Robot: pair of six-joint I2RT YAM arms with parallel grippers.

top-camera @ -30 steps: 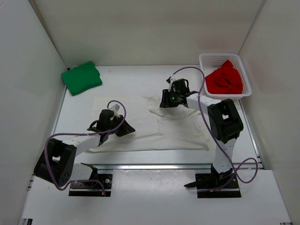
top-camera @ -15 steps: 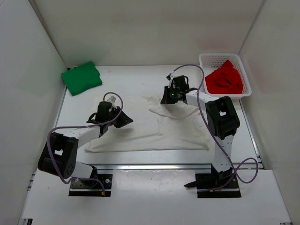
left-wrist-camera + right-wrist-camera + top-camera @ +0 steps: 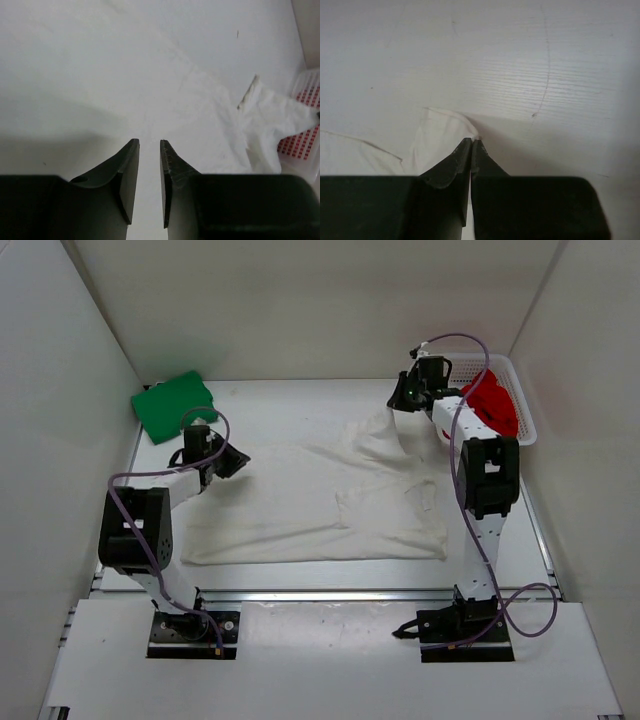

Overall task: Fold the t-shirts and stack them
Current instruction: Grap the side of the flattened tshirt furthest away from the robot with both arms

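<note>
The large white cloth t-shirt (image 3: 300, 510) lay spread across the middle of the frame, and I judged it was being flattened before folding. The right gripper (image 3: 408, 400), clamped tight on one edge, held it stretched toward the upper right, beside the white plastic mesh basket (image 3: 500, 360) containing the bright red t-shirt (image 3: 500, 412). The left gripper (image 3: 222, 457) hovered at the shirt's upper-left edge, jaws slightly parted and holding nothing. The folded bright green t-shirt (image 3: 175, 406) sat at upper left. The next move probably called for a matching left-hand grip. No writing was legible.
</note>
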